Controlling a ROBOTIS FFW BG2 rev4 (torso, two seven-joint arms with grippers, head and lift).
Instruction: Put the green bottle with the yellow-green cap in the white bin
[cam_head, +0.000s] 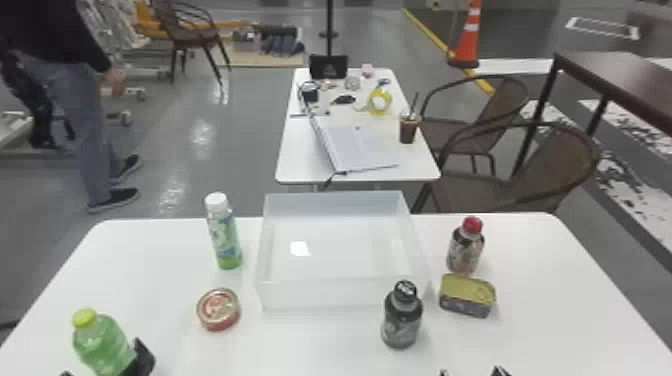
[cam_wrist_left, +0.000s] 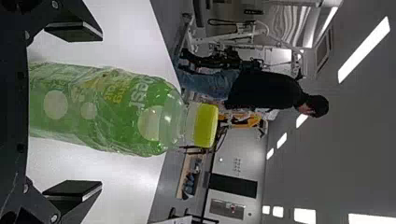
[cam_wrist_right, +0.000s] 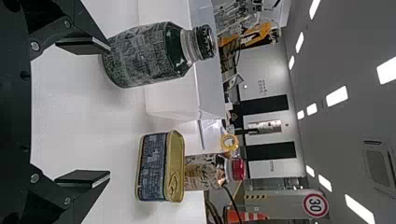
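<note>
A bin (cam_head: 300, 295) sits on the counter (cam_head: 155, 265), with the far-left bottle (cam_head: 225, 240) just beside it at left and a can (cam_head: 218, 309) before that bottle. Nearer the front, farther left, stands the near-left bottle (cam_head: 105, 345). The near-right bottle (cam_head: 401, 320) stands before the bin's right end; right of the bin, a tin (cam_head: 467, 296) lies before the far-right bottle (cam_head: 465, 250). Behind the counter, a table (cam_head: 295, 167) holds a notebook (cam_head: 360, 145).

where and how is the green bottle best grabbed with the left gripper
Probably around the body, below the sloping shoulder, coming in level from the robot's side: the green bottle stands upright, its body is long and fairly straight, and the left gripper has its open fingers on either side.
</note>
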